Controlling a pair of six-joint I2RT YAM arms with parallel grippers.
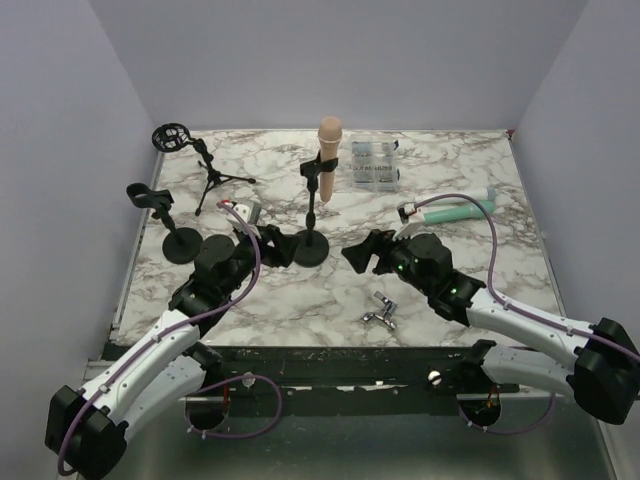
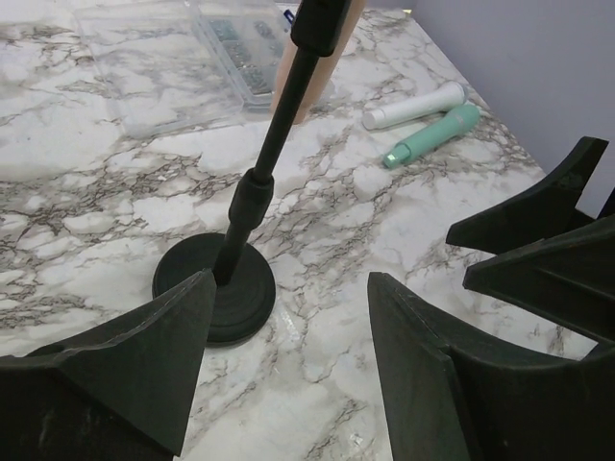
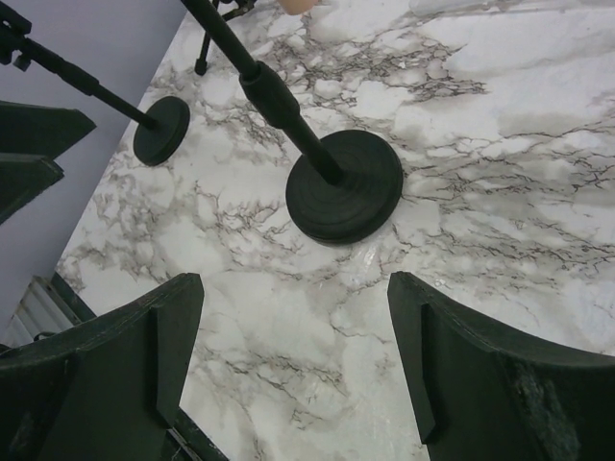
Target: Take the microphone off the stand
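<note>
Two black claws flank one microphone stand (image 1: pixel 315 205) on a marble table (image 1: pixel 300 300), as I see it from the overhead camera. The peach-coloured microphone (image 1: pixel 329 148) sits upright in the clip at the top of that stand, head up, a little past the table's centre toward 12 o'clock. The stand's round base (image 1: pixel 311 250) rests flat on the marble.

My left claw (image 1: pixel 272 246) lies at 9 o'clock of the base, just beside it. Its fingers are spread apart with nothing between them. My right claw (image 1: pixel 362 255) lies at 3 o'clock of the base, near it but apart from it. Its fingers are also spread wide and hold nothing. Both claws are held well above the height of the base. Each wrist camera shows the base and pole just beyond the gap between its own fingers.

A clear plastic box (image 1: pixel 373 165) lies at 3 o'clock of the microphone, and any print on it is too small for me to read.

A white stick-shaped object (image 1: pixel 415 212) and a green one (image 1: pixel 460 208) lie at 2 o'clock of my right claw. A second round-based stand (image 1: pixel 182 245) stands at 9 o'clock of my left claw. A tripod stand (image 1: pixel 212 178) with a ring mount stands at 10 o'clock of the table. A small metal piece (image 1: pixel 380 315) lies at 6 o'clock of my right claw.
</note>
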